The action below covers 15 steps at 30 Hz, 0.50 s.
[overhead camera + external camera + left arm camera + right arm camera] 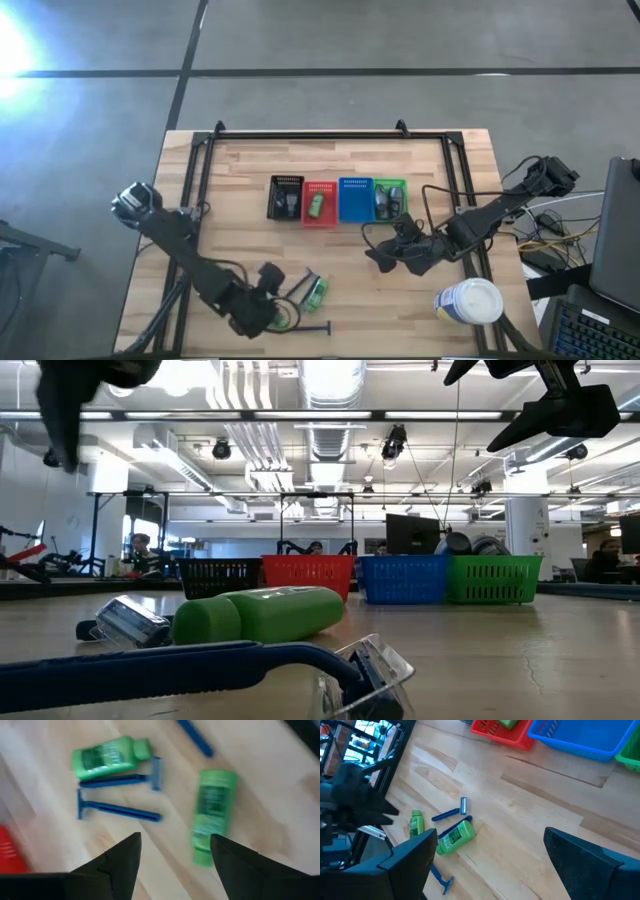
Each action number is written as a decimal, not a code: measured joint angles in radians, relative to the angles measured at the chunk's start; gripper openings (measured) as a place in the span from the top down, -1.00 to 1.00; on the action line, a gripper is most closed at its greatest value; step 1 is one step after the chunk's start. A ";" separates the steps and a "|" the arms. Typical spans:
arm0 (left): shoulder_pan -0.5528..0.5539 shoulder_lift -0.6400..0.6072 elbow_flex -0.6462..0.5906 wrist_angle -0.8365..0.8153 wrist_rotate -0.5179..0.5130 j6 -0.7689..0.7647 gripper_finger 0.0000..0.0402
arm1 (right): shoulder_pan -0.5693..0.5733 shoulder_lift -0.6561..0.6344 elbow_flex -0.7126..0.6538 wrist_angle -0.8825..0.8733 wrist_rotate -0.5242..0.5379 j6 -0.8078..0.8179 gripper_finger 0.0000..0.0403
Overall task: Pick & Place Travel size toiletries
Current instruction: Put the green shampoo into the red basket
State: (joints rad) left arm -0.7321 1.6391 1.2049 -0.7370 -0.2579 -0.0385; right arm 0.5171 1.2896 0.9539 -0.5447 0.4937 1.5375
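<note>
My left gripper (172,852) hovers, fingers spread and empty, over a green bottle (211,815) to straddle it. My right gripper (487,865), also open, waits near the baskets (338,200).

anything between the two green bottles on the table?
Yes: two blue razors lie between the one green bottle and the other green bottle. It shows best in the left wrist view, beyond the open left gripper.

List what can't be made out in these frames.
- Black basket contents: too small in the high view; the low view sees only its wall.
- Blue basket: cut off by the right wrist view's edge, far rim unseen there.
- Razor handle: runs off the low view's left edge.
- Green bottle label: blurred in the left wrist view.
- White tub label: unreadable from above.
</note>
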 joint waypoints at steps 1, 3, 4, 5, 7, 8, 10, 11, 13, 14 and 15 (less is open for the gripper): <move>0.000 0.011 0.000 0.007 -0.005 -0.012 -0.20 | 0.000 0.000 0.000 0.000 -0.002 0.000 -0.80; 0.008 0.034 -0.006 0.034 0.037 -0.048 -0.20 | 0.000 0.000 0.000 0.000 -0.002 0.000 -0.80; 0.011 0.045 -0.012 0.056 0.064 -0.064 -0.20 | 0.000 0.000 0.000 0.000 -0.002 0.000 -0.81; 0.012 0.053 -0.018 0.074 0.090 -0.070 -0.20 | 0.000 0.000 0.000 0.000 -0.002 0.000 -0.80; 0.017 0.070 -0.025 0.099 0.133 -0.072 -0.20 | 0.000 0.000 0.001 0.000 -0.006 0.000 -0.81; 0.019 0.076 -0.027 0.107 0.158 -0.074 -0.21 | 0.000 0.000 0.001 0.000 -0.010 0.001 -0.80; 0.021 0.083 -0.032 0.107 0.192 -0.084 -0.23 | -0.001 0.000 0.001 0.001 -0.023 0.007 -0.81; 0.021 0.087 -0.036 0.105 0.196 -0.091 -0.24 | -0.001 0.000 0.001 0.001 -0.024 0.007 -0.81; 0.026 0.090 -0.046 0.108 0.197 -0.098 -0.28 | -0.001 0.000 0.001 0.001 -0.025 0.008 -0.80; 0.029 0.093 -0.051 0.105 0.197 -0.098 -0.31 | -0.001 0.000 0.001 0.001 -0.025 0.008 -0.81; 0.034 0.097 -0.052 0.106 0.197 -0.099 -0.33 | -0.001 0.000 0.001 0.001 -0.025 0.008 -0.81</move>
State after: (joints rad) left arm -0.6977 1.7362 1.1530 -0.6312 -0.0605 -0.1371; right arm 0.5163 1.2896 0.9546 -0.5435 0.4690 1.5455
